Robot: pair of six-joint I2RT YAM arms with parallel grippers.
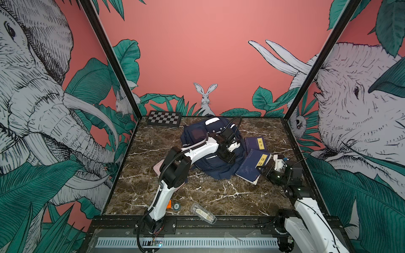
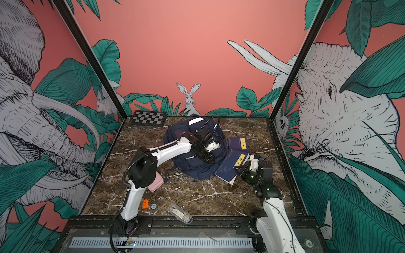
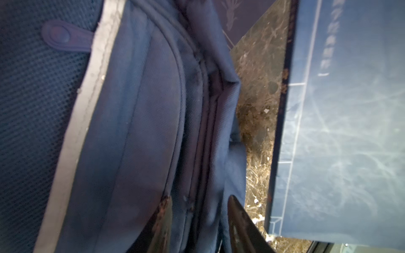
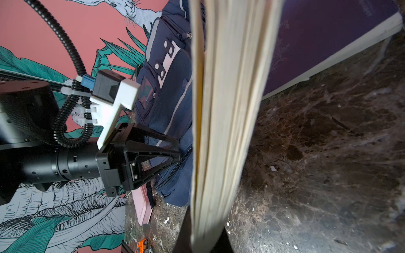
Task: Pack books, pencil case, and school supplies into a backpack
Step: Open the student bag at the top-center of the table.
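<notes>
**Right claw grips book beside backpack; left claw released over the zip**

A big soft navy-blue fabric backpack (image 1: 219,169) with silver reflective strips lies toward the back of the brown marble-patterned surface (image 1: 219,197), seen in both top views. The left claw (image 3: 200,225) reaches over the backpack's right side. Its dark fingers (image 3: 163,221) are spread apart above the zip seam and the fabric edge, released. Whether the tips touch the cloth cannot be told.

Two thin dark navy-blue softcover books with yellow title labels sit just right of the backpack. The farther book (image 1: 255,143) lies flat on the surface. The nearer book (image 1: 249,167) meets the backpack's lower side along its left edge. The right claw (image 1: 262,168) is clenched on the opposite edge, close to the yellow label. In the right wrist view, the cream page edges (image 4: 219,109) run down between that claw's fingers. Whether the nearer book is lifted clear of the surface cannot be told.

A flat pink pencil case (image 2: 156,183) lies left of the backpack, partly hidden by the left arm's elbow. Near the front edge are a small orange item (image 2: 145,203), a small round item (image 2: 153,206) and a clear plastic case (image 1: 202,213). A black-and-white chessboard (image 1: 164,118) sits in the back left corner.
</notes>
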